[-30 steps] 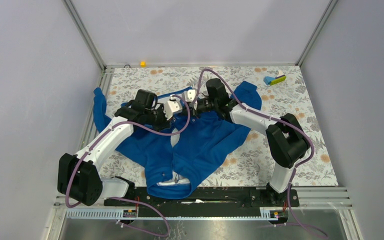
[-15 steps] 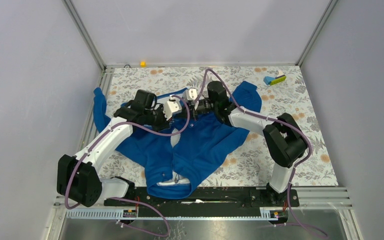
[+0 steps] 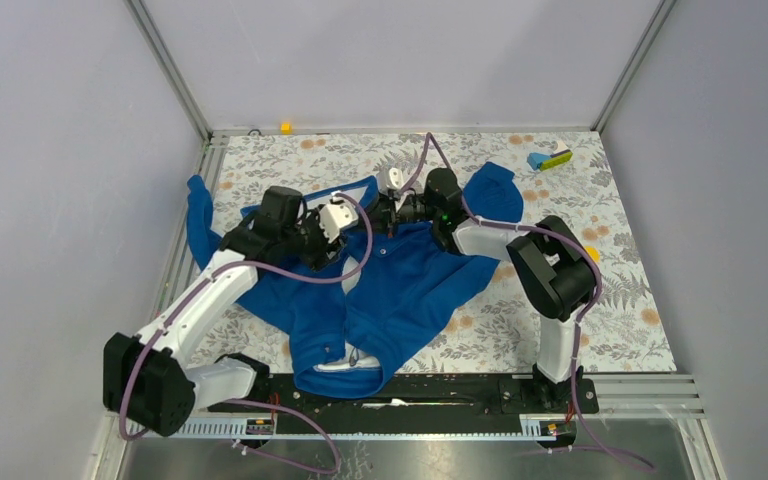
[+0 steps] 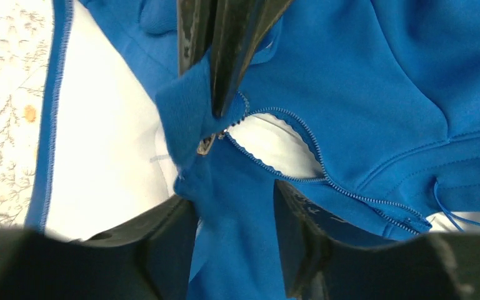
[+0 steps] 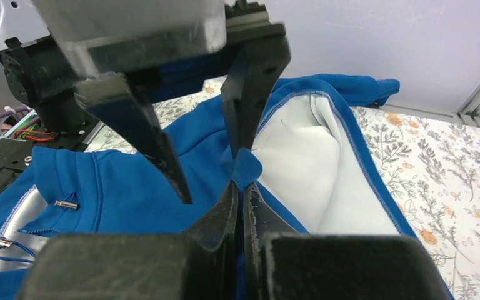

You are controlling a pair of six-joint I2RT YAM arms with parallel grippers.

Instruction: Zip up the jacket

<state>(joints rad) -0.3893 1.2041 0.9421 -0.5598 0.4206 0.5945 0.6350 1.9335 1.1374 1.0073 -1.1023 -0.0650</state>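
Nearest me, the jacket point(image 3: 400, 290) is lying spread on the flowered table point(image 3: 620, 290), one end of it reaching the near edge with a bit of white showing there, its blue body stretching away toward the middle. Over that middle my two claws are meeting. My left claw point(image 4: 232, 195) is hanging with its fingers parted and gripping nothing, a ridge of blue cloth running up between them with neither finger pressing on it. Just beyond, my right claw point(image 5: 242, 186) is pinching tight on a small fold of the jacket's edge, right beside the zipper point(image 4: 325, 178), whose teeth are gaping apart there over the white lining point(image 4: 275, 140). A small metal piece point(image 4: 206, 144) is sitting at the head of the zipper, just under that pinched fold. Farther out the sleeves point(image 3: 195, 215) are trailing toward the far left and far right of the table. In the far right corner a small blue and yellow-green object point(image 3: 550, 159) is lying well apart from the jacket, and a small orange thing point(image 3: 285, 127) is sitting at the table's far edge
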